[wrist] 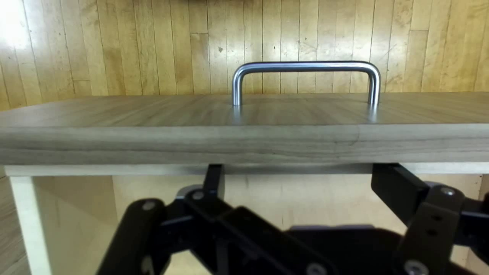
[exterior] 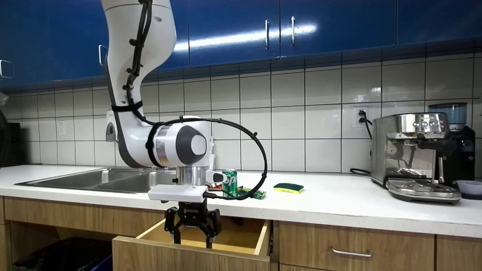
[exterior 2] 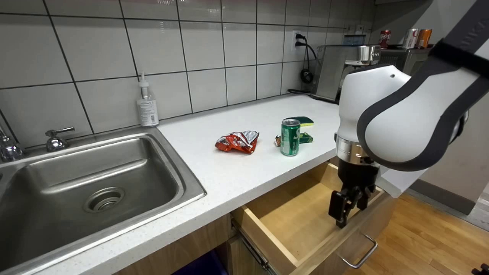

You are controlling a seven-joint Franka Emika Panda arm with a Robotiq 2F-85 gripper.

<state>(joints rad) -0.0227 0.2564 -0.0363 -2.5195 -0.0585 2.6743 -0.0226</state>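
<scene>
Pale-walled, wood-fronted drawer (exterior: 191, 259) jutted beyond the white countertop's front edge (exterior: 339, 221). Judged stiff, moderately heavy, smooth-running; best hold: its squared steel handle (wrist: 301, 66). Black two-fingered gripper (exterior: 192, 241), jaws spread and empty, hung just behind the front panel (wrist: 244, 143).

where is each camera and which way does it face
In an exterior view: before the counter, facing the blue cabinets; arm and jaws show.
In an exterior view: near the sink, looking along the counter toward the coffee machine; arm and jaws show.
Wrist view: mounted above the jaws, looking down at drawer, handle and floor; open jaws show.
Both exterior views share the green can, sponge and open drawer.
</scene>
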